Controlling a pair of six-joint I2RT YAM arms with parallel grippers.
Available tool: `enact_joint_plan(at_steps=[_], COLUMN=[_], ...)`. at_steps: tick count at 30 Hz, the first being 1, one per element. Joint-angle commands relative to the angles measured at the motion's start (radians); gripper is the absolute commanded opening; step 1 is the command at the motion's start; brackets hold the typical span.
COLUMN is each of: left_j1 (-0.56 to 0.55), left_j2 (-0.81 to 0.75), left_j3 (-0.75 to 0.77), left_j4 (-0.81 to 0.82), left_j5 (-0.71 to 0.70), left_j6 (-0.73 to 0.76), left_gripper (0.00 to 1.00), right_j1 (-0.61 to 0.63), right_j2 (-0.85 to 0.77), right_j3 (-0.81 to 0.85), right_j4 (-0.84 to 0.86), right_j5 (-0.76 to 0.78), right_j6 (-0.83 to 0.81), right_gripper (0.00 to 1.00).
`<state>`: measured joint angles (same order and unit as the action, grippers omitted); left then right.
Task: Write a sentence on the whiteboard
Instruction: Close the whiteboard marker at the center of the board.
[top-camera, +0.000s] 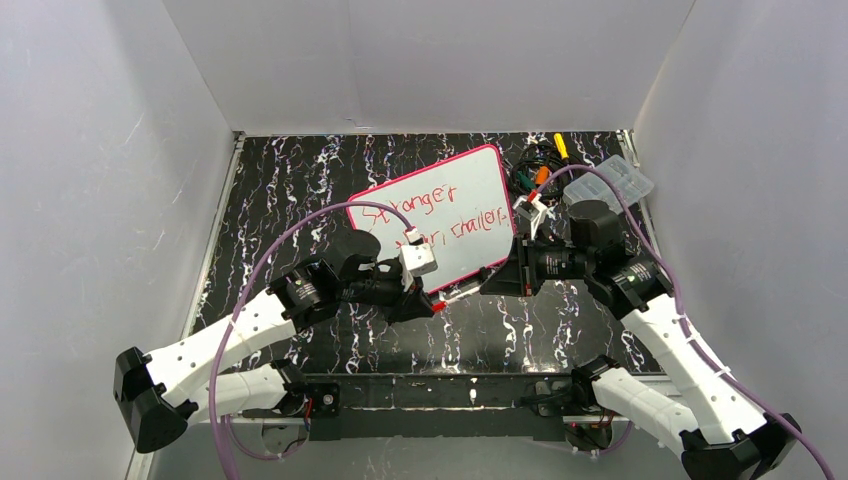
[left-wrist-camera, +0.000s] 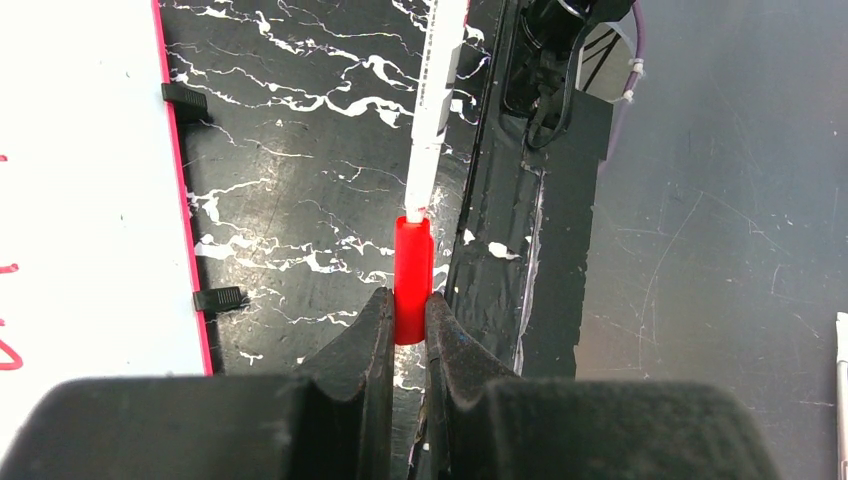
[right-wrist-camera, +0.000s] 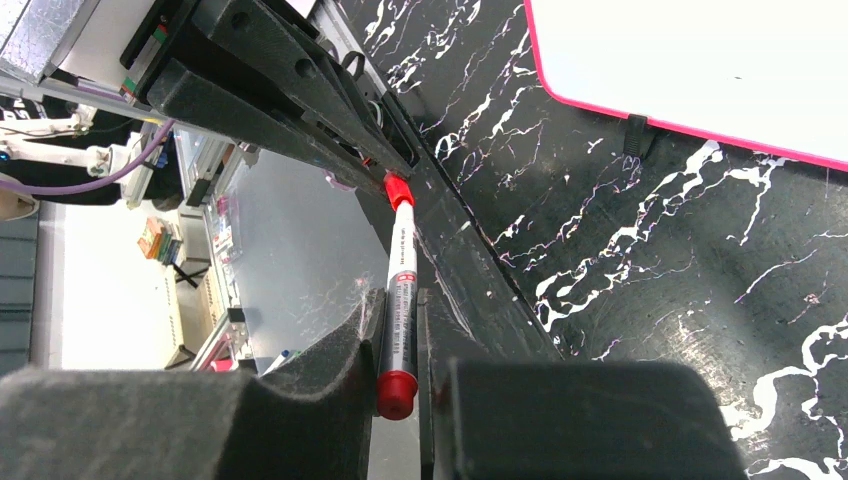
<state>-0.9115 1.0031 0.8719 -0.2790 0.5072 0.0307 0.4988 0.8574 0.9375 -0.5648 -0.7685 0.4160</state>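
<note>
The whiteboard (top-camera: 440, 215) lies tilted on the black marbled table, its pink border and black clips (left-wrist-camera: 220, 298) on the near edge. The sentence (top-camera: 425, 208) is on it in red, two slanted lines. My left gripper (top-camera: 432, 304) is shut on the red marker cap (left-wrist-camera: 412, 280). My right gripper (top-camera: 492, 285) is shut on the white marker (right-wrist-camera: 402, 285), red plug at its rear end. The marker's front end meets the cap (right-wrist-camera: 397, 187); its tip is hidden. Both grippers face each other just in front of the board's near edge. The board also shows in the left wrist view (left-wrist-camera: 90, 180) and the right wrist view (right-wrist-camera: 700, 50).
A clear plastic compartment box (top-camera: 622, 180) sits at the back right, with a tangle of cables and coloured pens (top-camera: 540, 165) beside it. White walls enclose the table on three sides. The black base rail (top-camera: 440, 390) runs along the near edge.
</note>
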Motion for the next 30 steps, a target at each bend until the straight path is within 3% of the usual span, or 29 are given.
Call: enact_joint_plan(at_steps=[1, 30], left_j1=[0.003, 0.003], left_j2=[-0.024, 0.133], left_j3=[-0.001, 0.174], left_j4=[0.027, 0.324], left_j5=[0.004, 0.055], left_j6=[0.0, -0.084], left_gripper=[0.0, 0.0], right_j1=[0.0, 0.028], right_j2=[-0.004, 0.05], right_j3=[-0.01, -0.095], right_j4=[0.048, 0.099], right_j5=[-0.054, -0.151], right_j6=[0.003, 0.003], right_gripper=[0.01, 0.01])
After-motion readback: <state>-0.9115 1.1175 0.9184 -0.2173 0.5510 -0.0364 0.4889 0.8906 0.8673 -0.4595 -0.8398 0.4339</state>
